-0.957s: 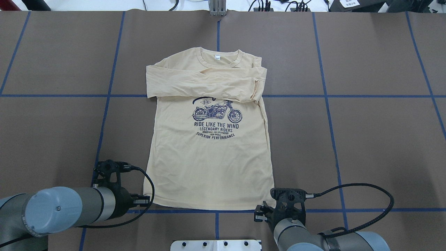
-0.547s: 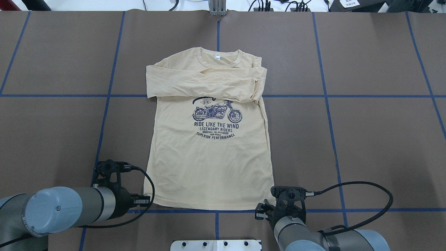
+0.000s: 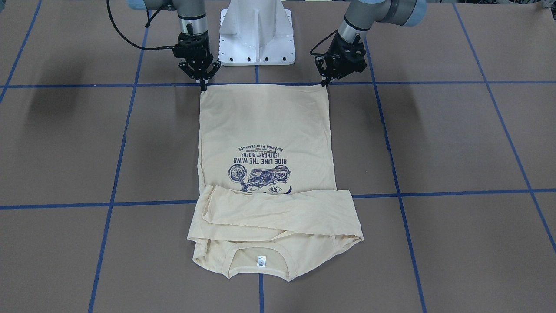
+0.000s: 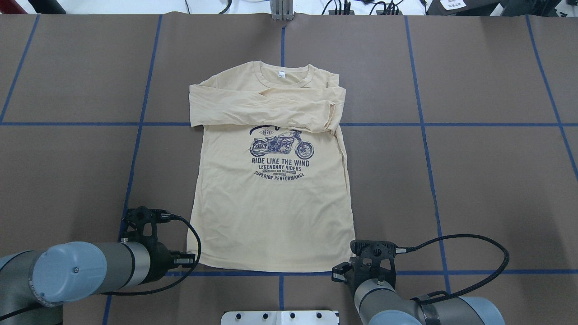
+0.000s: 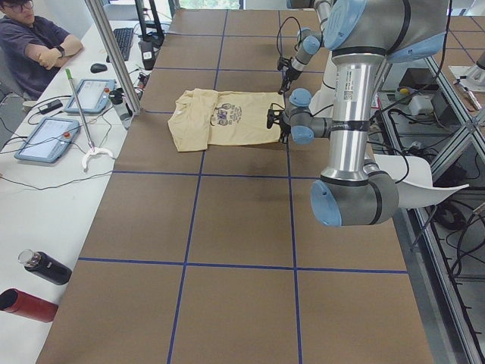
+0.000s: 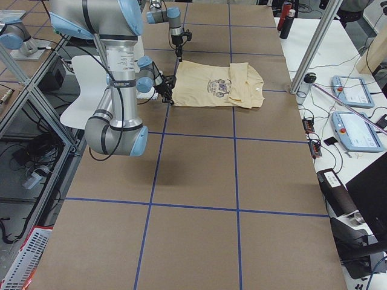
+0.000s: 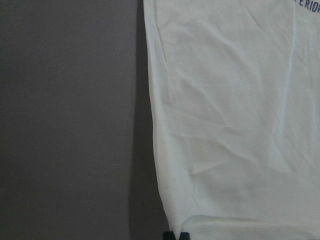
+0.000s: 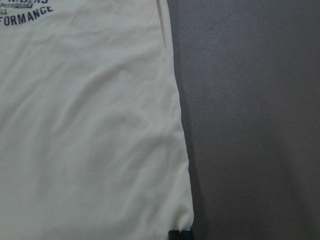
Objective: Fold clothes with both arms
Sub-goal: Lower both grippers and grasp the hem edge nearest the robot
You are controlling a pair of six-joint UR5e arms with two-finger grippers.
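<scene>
Two arms work low at the robot's edge of the brown table: left arm lies nearly level, right arm comes in from the side, both wrists tipped down. Left gripper and right gripper each sit on one hem corner of the cream long-sleeved T-shirt, fingers drawn together and apparently pinching the hem, though the bite is too small to confirm. It lies flat mid-table, print up, sleeves folded across the chest, collar farthest from the robot.

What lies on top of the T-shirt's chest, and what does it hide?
The long sleeves lie folded across the T-shirt above the motorcycle print. They cover the print's upper edge; what is printed there cannot be seen.
</scene>
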